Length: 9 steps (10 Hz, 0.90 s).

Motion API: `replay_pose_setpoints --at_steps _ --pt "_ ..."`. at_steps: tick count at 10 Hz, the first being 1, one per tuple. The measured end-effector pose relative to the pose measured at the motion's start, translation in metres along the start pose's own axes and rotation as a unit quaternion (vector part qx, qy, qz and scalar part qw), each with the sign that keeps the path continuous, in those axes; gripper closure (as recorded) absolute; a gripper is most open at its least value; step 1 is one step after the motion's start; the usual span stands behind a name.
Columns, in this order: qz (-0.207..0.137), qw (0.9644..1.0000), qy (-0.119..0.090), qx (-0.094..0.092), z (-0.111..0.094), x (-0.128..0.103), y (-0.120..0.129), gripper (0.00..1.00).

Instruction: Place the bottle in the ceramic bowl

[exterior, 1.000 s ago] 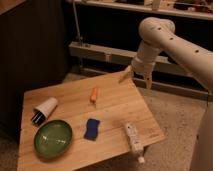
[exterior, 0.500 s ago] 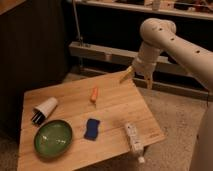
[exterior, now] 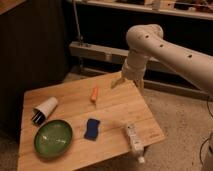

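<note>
Gripper [exterior: 128, 84] up by far edge of table [exterior: 65, 97], fingers wide, holding nothing. Bottle [exterior: 133, 139] lying flat well below it, at near edge. Should drop slow & grab mid, not cap, w/o nudging it off. Ceramic bowl [exterior: 53, 138] far off sideways.

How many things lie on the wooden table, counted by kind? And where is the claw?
Bottle: 1
Green bowl: 1
White cup: 1
Blue sponge: 1
Small orange item: 1
Total: 5
The claw hangs above the far edge of the table, open and holding nothing.
</note>
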Motion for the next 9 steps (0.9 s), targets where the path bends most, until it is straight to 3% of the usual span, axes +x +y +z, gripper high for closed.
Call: replay_pose_setpoints --at_steps 3,6,9 --pt "0.003 0.9999 -0.013 -0.004 0.021 -0.034 0.047 0.20" --pt "0.009 0.9986 -0.050 -0.016 0.068 -0.065 0.084 0.20" --pt "0.005 0.9962 -0.086 -0.013 0.127 -0.103 0.096 0.20"
